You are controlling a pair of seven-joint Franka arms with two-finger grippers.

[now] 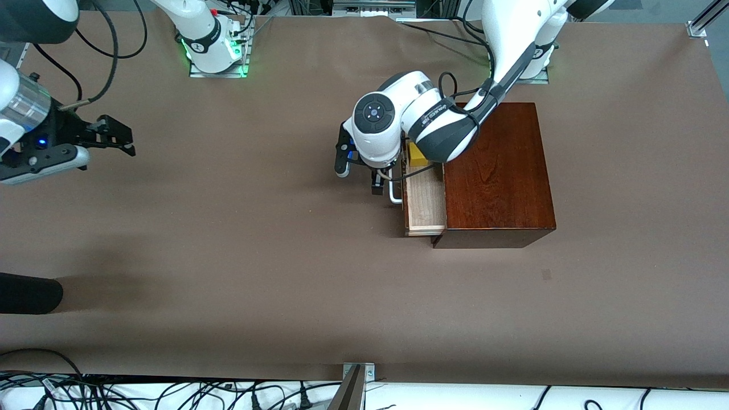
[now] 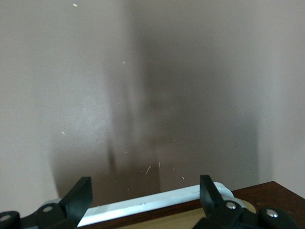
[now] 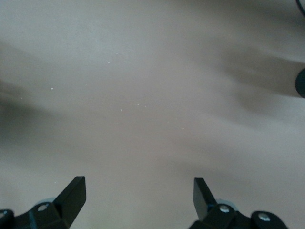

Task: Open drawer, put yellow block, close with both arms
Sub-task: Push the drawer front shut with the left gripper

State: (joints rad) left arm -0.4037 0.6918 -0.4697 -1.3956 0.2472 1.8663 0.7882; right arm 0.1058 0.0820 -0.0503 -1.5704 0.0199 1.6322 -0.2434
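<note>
L arm: bent down from its base, wrist over the drawer front; black left gripper [image 2: 145, 200] at the white U-shaped bar handle [image 2: 152, 202], fingers [image 2: 78, 198] spread wide, gripping nothing.
R arm: waits over bare table at its own end; black right gripper [image 3: 138, 198] fingers spread, empty.
Drawer: pale-wood tray [image 1: 425, 204] partly out of glossy mahogany box [image 1: 496, 171], pointing toward R arm's end, long axis along the box front.
Block: small yellow cube [image 1: 417, 155] in the tray, partly hidden by L wrist.

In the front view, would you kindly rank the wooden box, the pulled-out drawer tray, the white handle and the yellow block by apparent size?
1. Wooden box
2. Drawer tray
3. Handle and yellow block: both partly hidden by the left arm, so unranked.
</note>
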